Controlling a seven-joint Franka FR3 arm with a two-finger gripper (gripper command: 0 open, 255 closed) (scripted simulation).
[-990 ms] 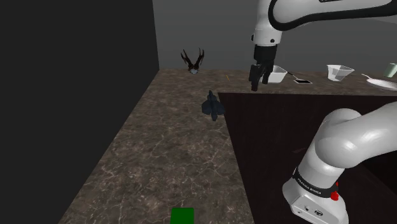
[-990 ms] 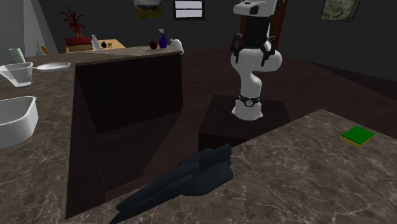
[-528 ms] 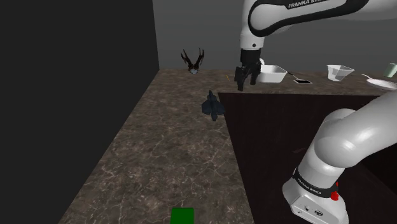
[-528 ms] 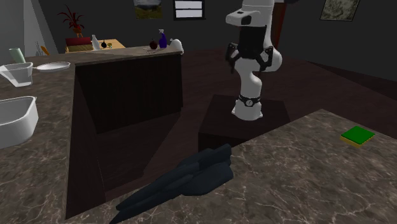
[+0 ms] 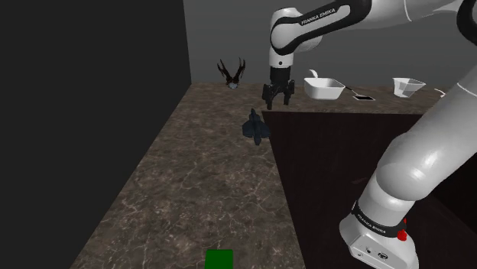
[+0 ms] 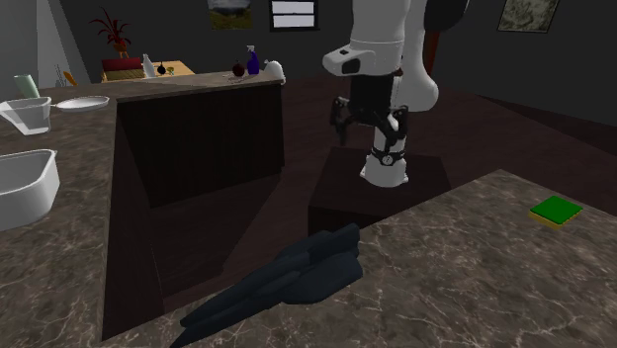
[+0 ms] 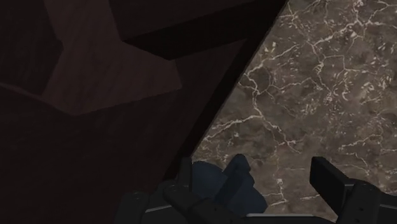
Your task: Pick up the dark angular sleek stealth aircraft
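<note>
The dark angular aircraft (image 5: 256,127) lies on the brown marbled counter (image 5: 199,176) close to its inner edge. In the second exterior view the aircraft (image 6: 287,277) stretches across the near counter, nose toward that view's lower left. My black gripper (image 5: 275,98) hangs above the counter edge, a little beyond and to the right of the aircraft in the shoulder view, with its fingers apart. Seen from the second exterior view, the gripper (image 6: 364,121) is high over the gap. Through the wrist camera the aircraft (image 7: 222,184) shows just past the open gripper (image 7: 257,184), untouched.
A green block (image 5: 219,259) lies near the counter's front end. A dark-leaved plant (image 5: 232,73) stands at the far end. White bowls (image 5: 322,87) and a measuring cup (image 5: 409,86) sit on the back counter. A dark recess (image 5: 344,153) drops beside the counter edge.
The arm has swung toward the shoulder view's left, carrying the gripper from near the white bowl to above the counter edge by the aircraft. The aircraft has not moved.
</note>
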